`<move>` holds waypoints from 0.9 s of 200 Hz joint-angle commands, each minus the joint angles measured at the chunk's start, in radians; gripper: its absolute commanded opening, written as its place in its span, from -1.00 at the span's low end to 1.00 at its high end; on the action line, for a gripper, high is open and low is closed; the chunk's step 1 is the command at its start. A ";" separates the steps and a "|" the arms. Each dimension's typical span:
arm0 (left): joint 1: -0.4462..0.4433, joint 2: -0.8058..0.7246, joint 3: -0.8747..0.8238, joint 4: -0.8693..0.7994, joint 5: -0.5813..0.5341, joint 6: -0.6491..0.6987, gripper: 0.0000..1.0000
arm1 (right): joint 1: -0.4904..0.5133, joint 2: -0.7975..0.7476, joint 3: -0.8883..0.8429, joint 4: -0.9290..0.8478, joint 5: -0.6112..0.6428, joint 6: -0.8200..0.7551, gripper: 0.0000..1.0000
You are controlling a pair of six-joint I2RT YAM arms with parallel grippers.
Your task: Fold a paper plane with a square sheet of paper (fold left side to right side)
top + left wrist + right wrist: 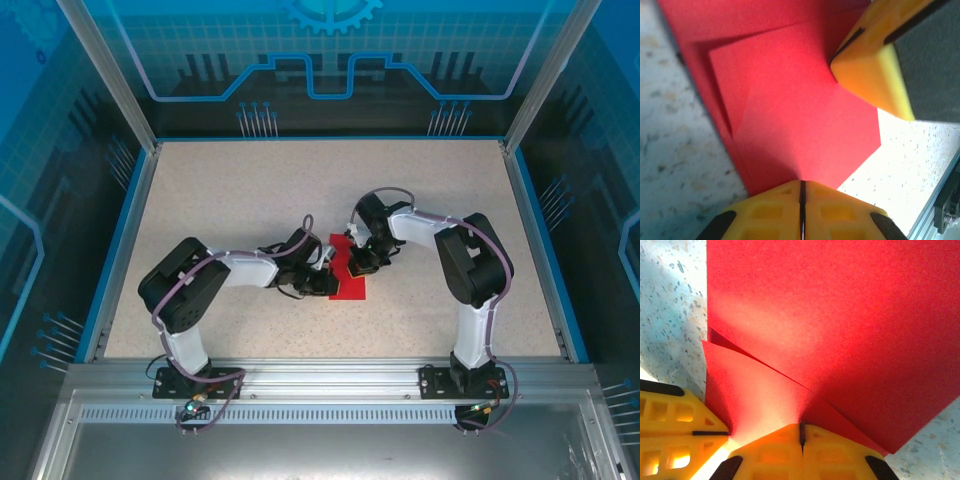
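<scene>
Top external view, from the near edge outward: both arm bases are bolted to the metal rail (320, 385). Each arm rises to an elbow bent out to its own side, and the forearms swing inward so the wrists meet around the middle of the table (230, 200). The left gripper (322, 278) and right gripper (360, 262) point down, just beside each other, over the square sheet of paper (350, 291). They cover only part of it. Red shows in one stretch from the far part, between the grippers, to the near edge, and the fingertips cannot be made out from above.

On the left wrist camera, the left gripper (801, 186) has its fingers pressed together with only a thin dark seam between them. Its tips sit at the paper's (790, 125) near edge, and it is impossible to tell whether any paper is pinched. A second red layer lies folded over the first, and the frame cuts off the far part. Beyond, the right gripper (860, 65) comes down onto the paper, blurred and cropped.

On the right wrist camera, the right gripper (801, 432) is likewise closed, its tips on the paper (840, 315) where a crease ends. A flap lifts slightly to the left. The left gripper (715, 432) shows at the lower left, cropped, seam closed, against the paper's edge.
</scene>
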 commanded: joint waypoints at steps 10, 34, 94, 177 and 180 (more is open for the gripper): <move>-0.002 -0.033 -0.086 -0.103 -0.007 -0.005 -0.81 | -0.005 0.043 -0.008 -0.048 0.077 0.002 -0.91; -0.003 -0.072 -0.112 -0.114 -0.003 0.003 -0.81 | -0.006 0.041 -0.006 -0.046 0.073 0.001 -0.91; 0.041 -0.196 -0.136 -0.128 0.008 0.001 -0.73 | -0.011 -0.039 -0.014 0.052 -0.053 0.018 -0.78; 0.133 -0.157 -0.011 -0.026 0.041 -0.028 -0.20 | -0.146 -0.354 -0.245 0.239 -0.041 0.091 0.16; 0.133 -0.148 -0.005 -0.023 0.044 -0.027 -0.18 | -0.153 -0.365 -0.261 0.246 -0.043 0.091 0.19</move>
